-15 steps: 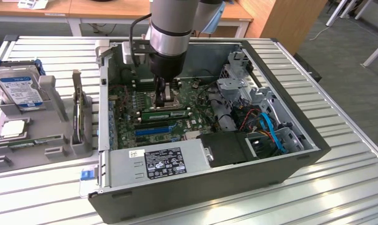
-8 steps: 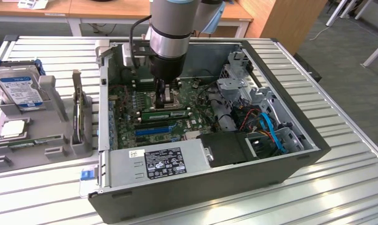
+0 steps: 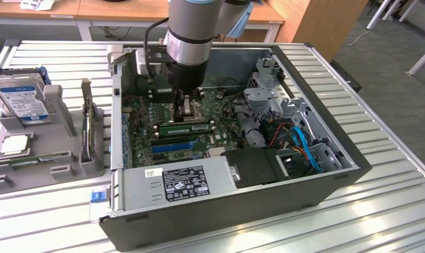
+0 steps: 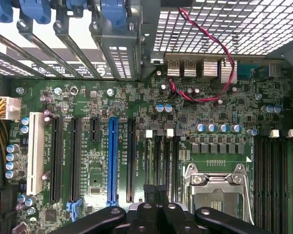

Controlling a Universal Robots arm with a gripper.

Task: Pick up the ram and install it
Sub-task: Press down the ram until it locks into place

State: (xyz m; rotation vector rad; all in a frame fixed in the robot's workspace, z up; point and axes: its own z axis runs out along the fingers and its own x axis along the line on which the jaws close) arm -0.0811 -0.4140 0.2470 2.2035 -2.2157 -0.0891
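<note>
The hand [image 3: 186, 108] is lowered inside an open computer case [image 3: 325, 182] on a slatted tabletop [image 3: 381, 211], its fingers [image 4: 158, 207] closed just above the motherboard [image 4: 88, 146]. The ram [image 3: 186, 128], a green stick, is seen seated in a slot just below the hand, beside the processor socket [image 4: 217, 187].

Silver-grey cylindrical arm [image 3: 190, 37] with a pale blue cap, black cable — black hand [image 3: 186, 108] below.

Slatted metal table [image 3: 381, 174]; wooden desks [image 3: 114, 9] behind; grey carpet floor [image 3: 402, 47]; white table legs [image 3: 418, 58] at exterior view's right.
</note>
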